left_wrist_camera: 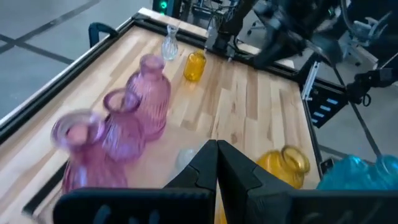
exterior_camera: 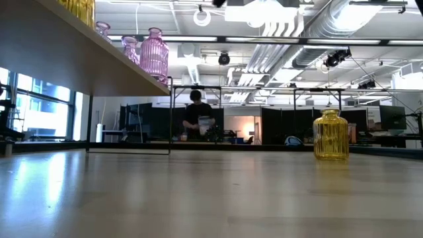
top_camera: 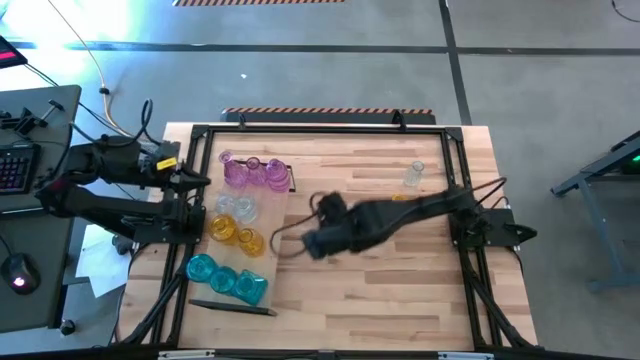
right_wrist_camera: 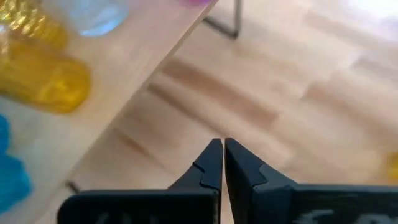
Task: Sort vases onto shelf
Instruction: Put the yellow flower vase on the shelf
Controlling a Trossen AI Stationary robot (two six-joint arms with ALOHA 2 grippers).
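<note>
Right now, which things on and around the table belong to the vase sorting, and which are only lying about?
Job:
- shelf
- pink vases
- clear vases
- yellow vases
- teal vases
- loose yellow vase
- loose clear vase

Lying about:
- keyboard
- mouse

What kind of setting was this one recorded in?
Probably an open-plan lab or workshop: exposed ceiling ducts, a person at desks behind the table, and a keyboard beside it.

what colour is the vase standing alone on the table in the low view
Amber-yellow, with ribbed glass; the low view shows it best.
</note>
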